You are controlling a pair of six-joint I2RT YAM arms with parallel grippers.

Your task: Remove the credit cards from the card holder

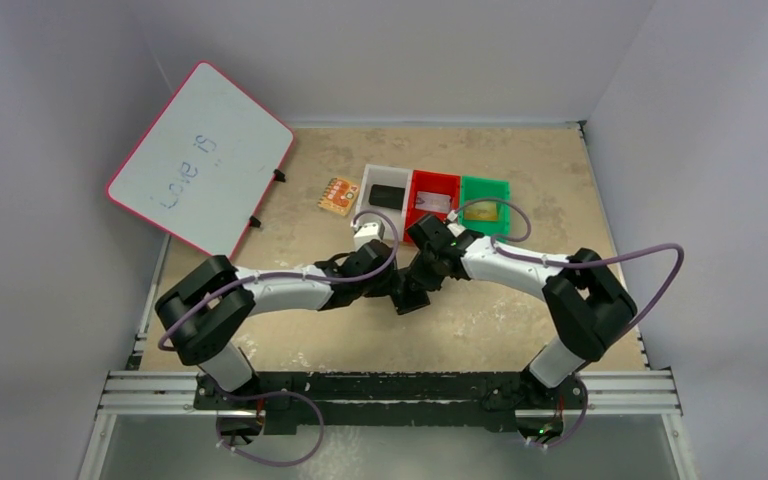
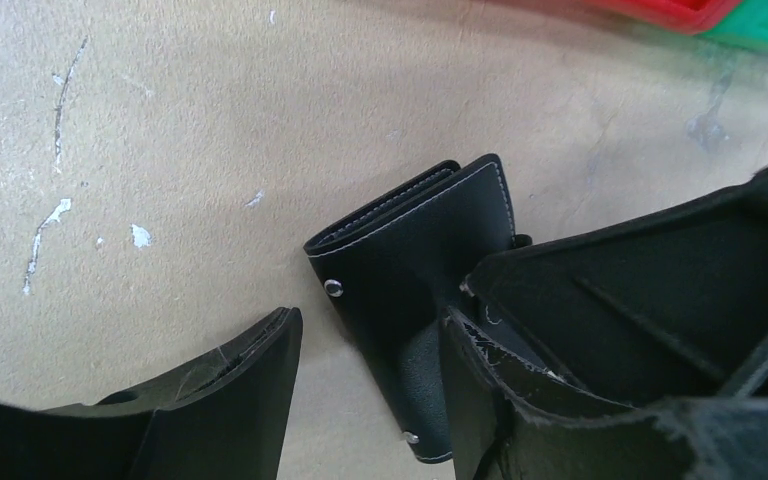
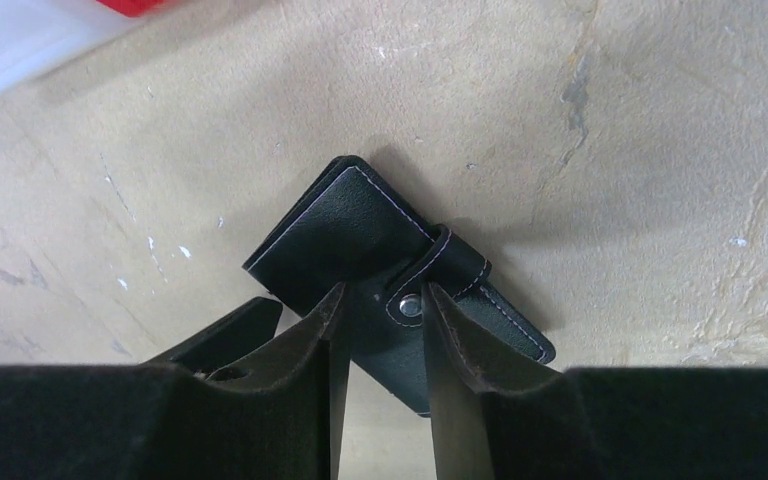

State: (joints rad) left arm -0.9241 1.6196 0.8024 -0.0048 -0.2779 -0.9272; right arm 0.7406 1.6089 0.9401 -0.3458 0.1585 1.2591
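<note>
The card holder lies flat and closed on the table. In the right wrist view its long axis runs diagonally from upper left to lower right, with the stacked edges at the upper-left end. Its strap tab wraps over one long edge and is fastened by a metal snap. The right gripper is directly over it, jaws a narrow gap apart with one finger on each side of the snap. Whether they pinch the strap cannot be told. The left gripper has its jaws spread wide, and the holder lies between them, closer to its right-hand finger. The tabletop is tan, scuffed and flecked with white. Farther back, three bins stand side by side. A white bin holds a black block, a red bin holds the silver-grey card, and a green bin holds the gold-tan card. An orange patterned square lies just left of them. A red-edged whiteboard leans at the far left, within plain pale walls.
</note>
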